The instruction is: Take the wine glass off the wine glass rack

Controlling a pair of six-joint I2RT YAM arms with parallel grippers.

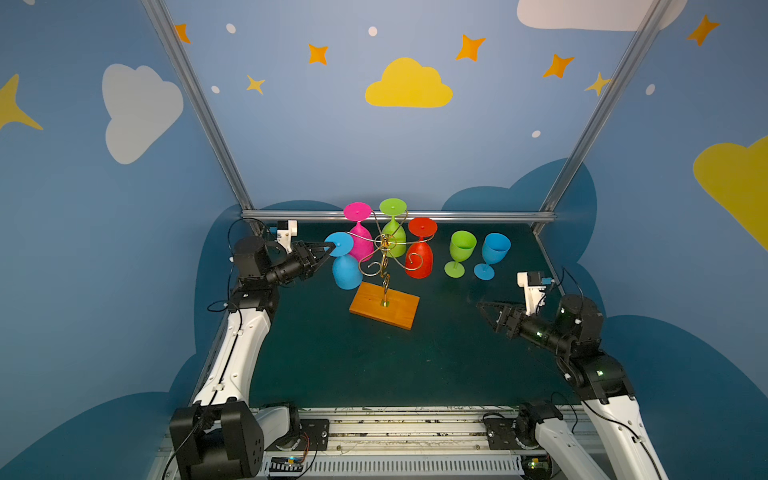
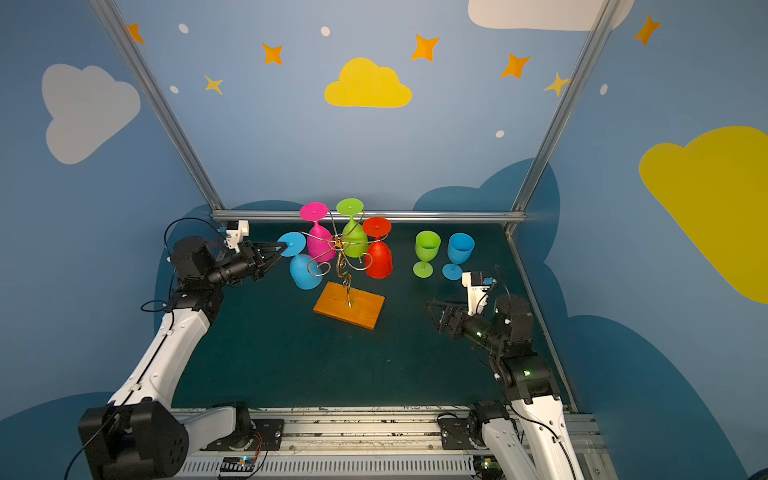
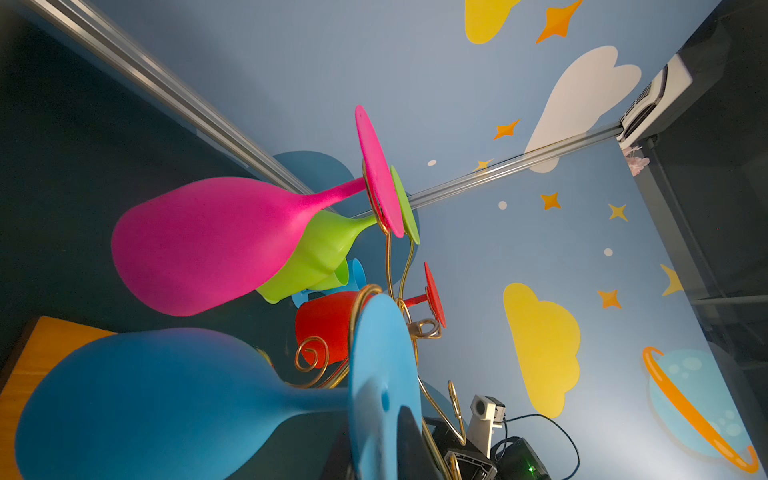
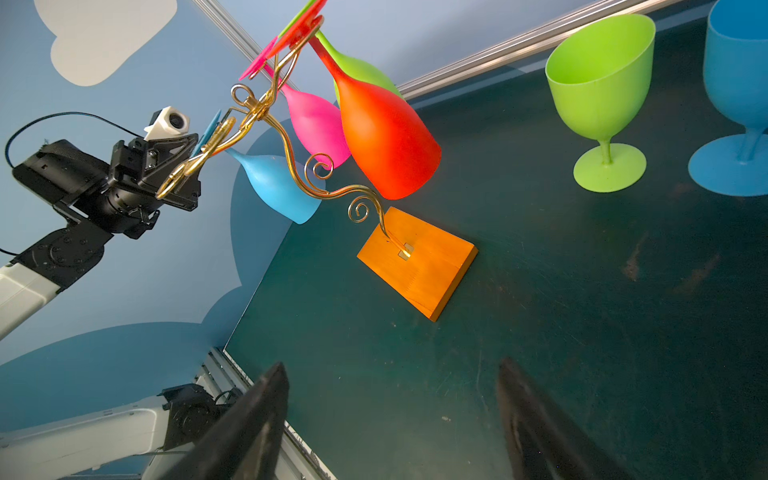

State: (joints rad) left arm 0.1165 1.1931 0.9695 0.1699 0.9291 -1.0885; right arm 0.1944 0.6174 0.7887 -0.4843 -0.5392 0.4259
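Left tool (image 1: 330, 249) looks pinched shut on the foot rim of the blue wine glass (image 1: 347, 272), which hangs upside down off the wine glass rack (image 1: 374, 305). That rim's thin, so it could slip. Or the foot could snag the wire and tip the rack, and the pink glass (image 1: 359, 245) is right beside it. Right tool (image 1: 485, 316) is wide open and empty, low over the bench (image 1: 374, 365).

Our left arm (image 1: 245, 332) rises from the front rail, elbow bent, forearm level and pointing inward. Our left gripper (image 1: 329, 248) has its jaws pinched on the foot of the blue wine glass (image 1: 347, 270). Our right arm (image 1: 602, 374) sits folded lower, wrist turned inward. Our right gripper (image 1: 487, 316) hovers low, jaws spread wide, fingers (image 4: 257, 415) holding nothing.
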